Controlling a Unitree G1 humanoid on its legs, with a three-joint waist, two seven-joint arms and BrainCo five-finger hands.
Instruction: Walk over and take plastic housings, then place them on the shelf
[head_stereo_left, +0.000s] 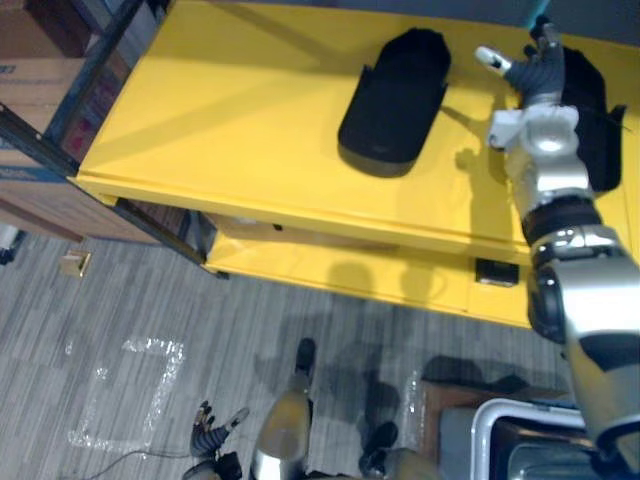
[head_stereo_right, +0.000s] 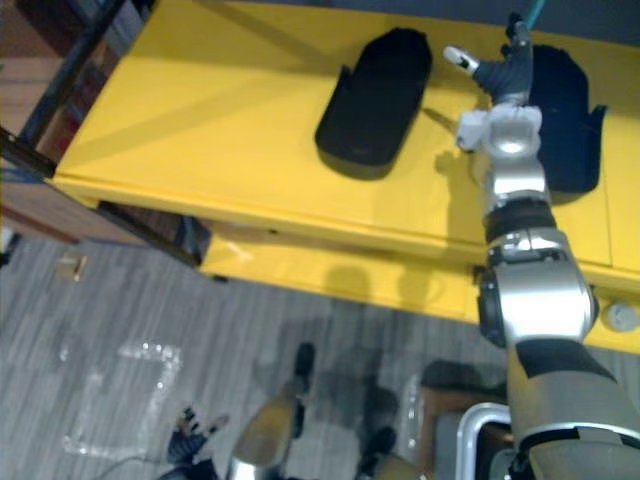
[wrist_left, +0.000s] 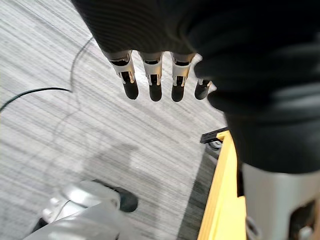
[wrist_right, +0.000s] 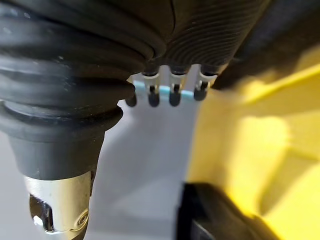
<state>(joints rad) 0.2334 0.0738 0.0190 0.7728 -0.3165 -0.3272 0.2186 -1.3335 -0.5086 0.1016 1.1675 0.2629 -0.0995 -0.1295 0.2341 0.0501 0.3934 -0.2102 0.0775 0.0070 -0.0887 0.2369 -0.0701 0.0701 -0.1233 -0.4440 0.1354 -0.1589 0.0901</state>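
Note:
Two black plastic housings lie on the yellow shelf top (head_stereo_left: 230, 110). One housing (head_stereo_left: 395, 95) rests near the middle. The other housing (head_stereo_right: 565, 115) lies at the far right, partly behind my right arm. My right hand (head_stereo_left: 535, 70) reaches over the shelf beside the right housing's left edge, open, thumb spread out to the left, holding nothing. In the right wrist view its straight fingers (wrist_right: 165, 95) point past the yellow surface, with a black housing (wrist_right: 210, 215) close by. My left hand (head_stereo_left: 210, 430) hangs low over the floor, open, fingers (wrist_left: 150, 85) relaxed and holding nothing.
A lower yellow shelf (head_stereo_left: 380, 270) juts out beneath the top. Cardboard boxes (head_stereo_left: 40, 60) in a dark rack stand at the left. A taped square (head_stereo_left: 130, 390) marks the grey floor. A white-rimmed bin (head_stereo_left: 520, 440) sits at the lower right.

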